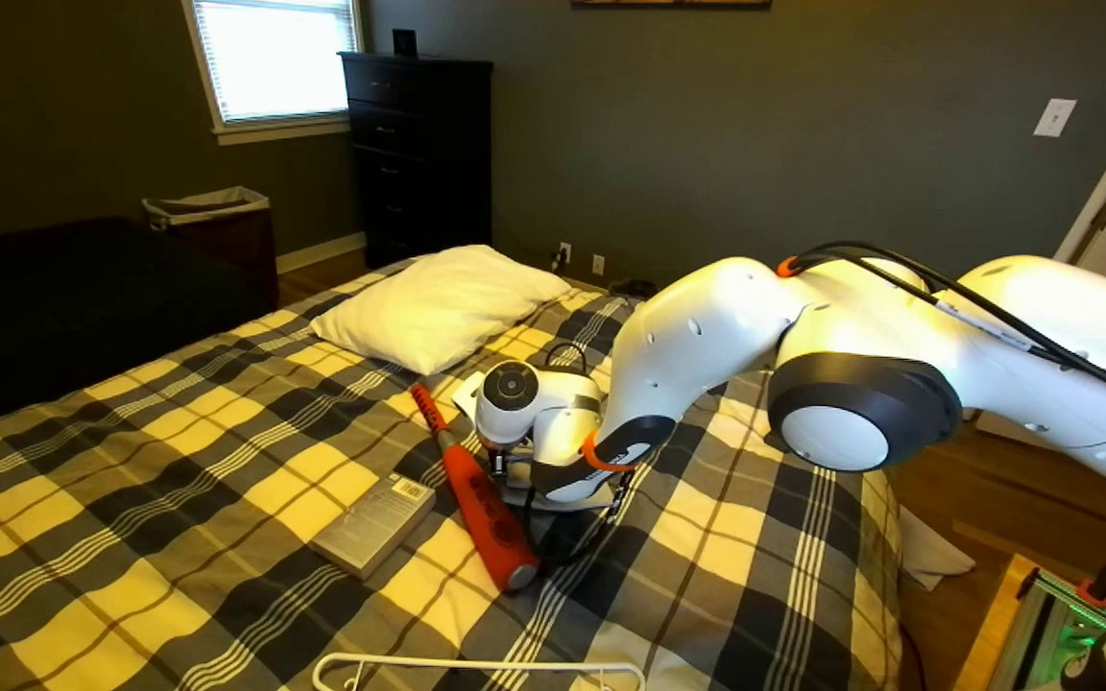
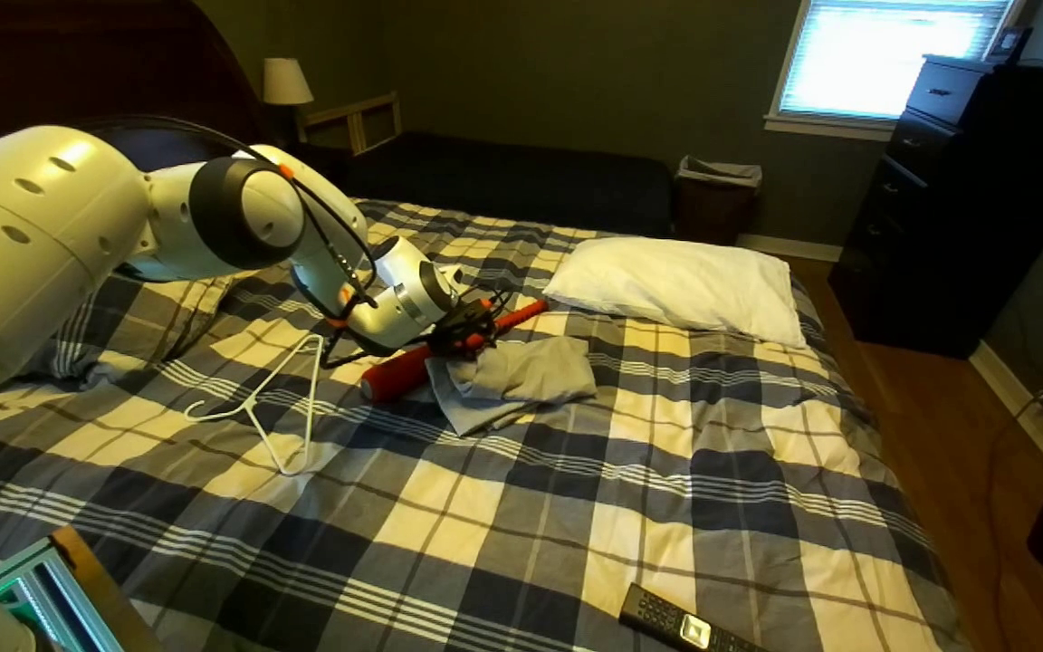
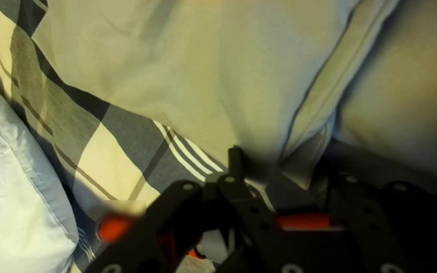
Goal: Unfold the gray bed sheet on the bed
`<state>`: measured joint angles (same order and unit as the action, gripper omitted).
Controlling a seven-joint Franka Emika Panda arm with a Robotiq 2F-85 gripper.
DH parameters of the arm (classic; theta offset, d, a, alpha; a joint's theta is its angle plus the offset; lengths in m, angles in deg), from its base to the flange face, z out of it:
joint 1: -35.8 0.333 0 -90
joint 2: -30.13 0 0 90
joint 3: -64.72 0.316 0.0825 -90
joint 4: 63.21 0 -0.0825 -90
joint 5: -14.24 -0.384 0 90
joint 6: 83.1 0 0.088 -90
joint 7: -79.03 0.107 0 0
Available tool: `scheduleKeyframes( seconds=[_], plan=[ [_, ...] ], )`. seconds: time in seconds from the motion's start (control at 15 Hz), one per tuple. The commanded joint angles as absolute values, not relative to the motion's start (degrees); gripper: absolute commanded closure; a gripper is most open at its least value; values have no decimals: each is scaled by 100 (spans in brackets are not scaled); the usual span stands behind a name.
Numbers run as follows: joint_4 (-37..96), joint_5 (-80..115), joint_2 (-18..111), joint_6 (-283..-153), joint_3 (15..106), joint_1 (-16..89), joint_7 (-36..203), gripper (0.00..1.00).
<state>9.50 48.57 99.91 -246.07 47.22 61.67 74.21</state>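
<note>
The gray bed sheet (image 2: 531, 371) is lying on the bed (image 2: 739, 471), folded over on itself and pretty wrinkly. Seen in an exterior view, its long axis runs roughly left to right, tipping up a bit toward the right, and one corner of the bottom layer pokes out lower left, toward the camera. The wrist view has it super close, with a folded edge slanting from the top right down to the gripper (image 3: 283, 165). The jaws stand apart with a visible gap, and a bit of cloth shows in it; can't tell if either finger is actually touching it. Right along the sheet's far side there's a red bat (image 2: 399, 373), angled kinda the same way, just steeper, skinny end toward the white pillow (image 2: 675, 281). The pillow is near the sheet but apart from it. A flat case (image 1: 375, 523) sits on the bat's other side, a white hanger (image 1: 476, 663) lies past its fat end, and a remote (image 2: 680, 620) is well off from the rest. Dark dresser (image 1: 423, 154) stands beyond the bed.
</note>
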Motion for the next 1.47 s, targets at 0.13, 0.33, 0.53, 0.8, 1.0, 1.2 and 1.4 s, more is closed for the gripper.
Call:
scheduleKeyframes(
  seconds=[0.13, 0.33, 0.53, 0.8, 1.0, 1.2, 1.4],
  plan=[
    [795, 4989, 10091, -24584, 4561, 6189, 7581, 99],
    [1294, 4967, 9749, -24823, 4365, 6207, 7952, 100],
    [2048, 4976, 9316, -25294, 3681, 6534, 9011, 99],
    [3168, 4885, 8817, -25710, 2358, 7406, 10525, 99],
    [2778, 4553, 9033, -25653, 2392, 7265, 10040, 97],
    [3038, 4364, 9025, -25234, 2096, 7685, 10415, 99],
    [3607, 4075, 9025, -24808, 1348, 8373, 11026, 99]
  ],
)
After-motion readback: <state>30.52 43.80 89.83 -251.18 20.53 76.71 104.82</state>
